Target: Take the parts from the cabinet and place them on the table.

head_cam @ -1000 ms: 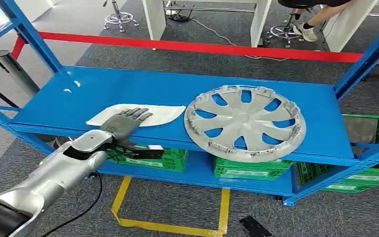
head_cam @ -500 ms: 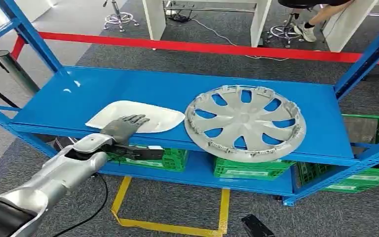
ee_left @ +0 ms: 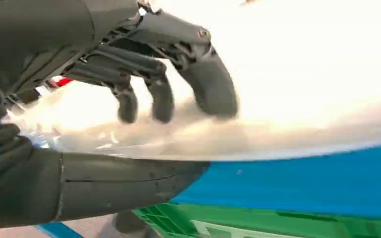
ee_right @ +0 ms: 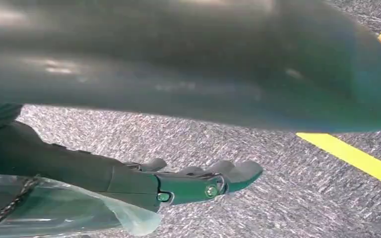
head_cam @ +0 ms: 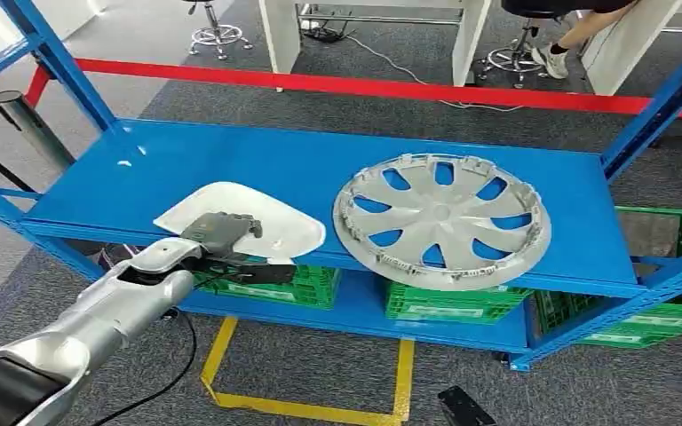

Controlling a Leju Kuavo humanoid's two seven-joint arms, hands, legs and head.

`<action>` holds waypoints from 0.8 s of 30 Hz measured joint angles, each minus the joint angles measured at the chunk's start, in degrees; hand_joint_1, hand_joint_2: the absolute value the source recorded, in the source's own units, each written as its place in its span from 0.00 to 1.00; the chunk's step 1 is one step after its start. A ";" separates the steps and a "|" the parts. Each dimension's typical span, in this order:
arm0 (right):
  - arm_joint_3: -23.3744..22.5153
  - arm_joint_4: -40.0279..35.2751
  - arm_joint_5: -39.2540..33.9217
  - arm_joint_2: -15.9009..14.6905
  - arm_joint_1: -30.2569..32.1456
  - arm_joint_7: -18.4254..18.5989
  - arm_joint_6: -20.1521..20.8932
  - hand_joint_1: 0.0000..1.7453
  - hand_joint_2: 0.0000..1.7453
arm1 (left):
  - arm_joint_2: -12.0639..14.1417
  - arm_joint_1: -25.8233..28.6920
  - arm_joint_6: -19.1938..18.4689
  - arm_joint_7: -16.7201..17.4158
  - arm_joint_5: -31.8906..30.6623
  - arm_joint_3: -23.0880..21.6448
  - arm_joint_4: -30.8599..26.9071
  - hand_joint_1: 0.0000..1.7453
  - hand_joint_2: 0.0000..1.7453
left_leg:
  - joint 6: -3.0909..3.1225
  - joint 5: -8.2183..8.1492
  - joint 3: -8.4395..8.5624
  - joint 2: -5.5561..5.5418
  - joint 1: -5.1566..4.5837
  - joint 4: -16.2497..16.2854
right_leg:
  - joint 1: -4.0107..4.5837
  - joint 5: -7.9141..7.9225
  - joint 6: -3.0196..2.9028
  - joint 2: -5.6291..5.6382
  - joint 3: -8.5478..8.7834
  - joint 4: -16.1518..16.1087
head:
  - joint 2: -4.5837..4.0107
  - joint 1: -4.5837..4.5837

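Observation:
A flat white plastic part [head_cam: 277, 220] lies at the front left of the blue shelf [head_cam: 231, 160], its near edge over the shelf's lip. My left hand [head_cam: 220, 232] grips it there, the fingers [ee_left: 158, 94] curled down on top of the white part [ee_left: 297, 89] and the thumb [ee_left: 104, 186] under it. A silver wheel cover [head_cam: 441, 219] lies flat to the right, apart from the hand. My right hand [ee_right: 193, 181] hangs over the grey carpet, fingers stretched out and holding nothing.
Green crates [head_cam: 426, 302] stand on the lower shelf, another [head_cam: 666, 266] at the right. Blue uprights [head_cam: 53, 62] frame the rack. A red bar [head_cam: 364, 86] runs behind it. Yellow tape [head_cam: 302, 408] marks the floor in front. A seated person's foot [head_cam: 551, 55] shows far back.
My left hand's fingers, flat on the white part before, have curled down on it. The part has slid towards the shelf's front edge and turned a little.

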 joint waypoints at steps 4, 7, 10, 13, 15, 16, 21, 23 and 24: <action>-0.11 0.00 0.07 0.00 0.11 -0.15 -0.02 0.00 0.00 | -0.11 -0.76 0.15 0.00 -0.52 0.02 0.42 0.97 1.00 | 0.01 0.12 0.00 0.03 0.00 0.00 | 0.00 0.17 0.09 0.16 -0.05 0.00 | 0.00 0.00; -0.28 0.00 0.24 0.00 0.19 -0.20 -0.02 0.00 0.00 | -0.31 -1.09 0.22 0.00 -1.01 0.00 0.41 1.00 1.00 | 0.01 0.15 -0.01 0.03 -0.01 0.03 | 0.00 0.22 0.12 0.16 -0.05 0.00 | 0.00 -0.02; -0.59 0.00 0.46 0.00 0.22 -0.22 -0.02 0.00 0.00 | -0.41 -1.23 0.35 -0.11 -1.07 0.00 0.41 1.00 1.00 | 0.01 0.15 -0.01 0.03 -0.01 0.04 | -0.01 0.22 0.12 0.17 -0.05 0.00 | 0.00 0.00; -0.83 0.00 0.55 0.00 0.26 -0.22 -0.04 0.00 0.00 | -0.41 -1.25 0.39 -0.11 -1.07 0.00 0.41 1.00 1.00 | 0.02 0.15 -0.02 0.03 -0.01 0.04 | -0.01 0.22 0.13 0.17 -0.07 0.00 | 0.00 0.00; -1.01 0.00 0.57 0.00 0.26 -0.24 -0.04 0.00 0.00 | -0.44 -1.29 0.41 -0.11 -1.07 0.00 0.41 1.00 1.00 | 0.02 0.14 -0.03 0.03 -0.01 0.04 | -0.01 0.22 0.13 0.17 -0.09 0.00 | 0.00 -0.02; -1.03 0.00 0.57 0.00 0.26 -0.24 -0.02 0.00 0.00 | -0.41 -1.30 0.46 -0.11 -1.07 0.00 0.42 1.00 1.00 | 0.02 0.14 -0.03 0.03 -0.01 0.04 | -0.01 0.22 0.13 0.17 -0.09 0.00 | 0.00 0.00; -1.40 0.00 1.03 0.00 0.29 -0.31 -0.02 0.00 0.00 | -0.46 -1.26 0.72 -0.46 -0.61 0.04 -0.24 1.00 1.00 | 0.02 0.14 -0.03 0.04 0.00 0.03 | 0.00 0.22 0.13 0.17 -0.10 0.00 | 0.00 0.00; -1.55 0.00 1.38 0.00 0.31 -0.44 -0.04 0.00 0.00 | -0.39 -0.98 1.23 -0.57 -0.44 0.13 -1.23 1.00 1.00 | 0.02 0.15 -0.04 0.04 0.00 0.04 | 0.00 0.22 0.13 0.17 -0.10 0.00 | 0.00 -0.02; -1.57 0.00 1.60 0.00 0.31 -0.52 -0.11 0.00 0.00 | -0.39 -0.62 1.93 -0.85 0.09 0.37 -2.01 1.00 1.00 | 0.02 0.15 -0.05 0.04 0.00 0.04 | 0.00 0.22 0.13 0.17 -0.10 0.00 | 0.00 0.00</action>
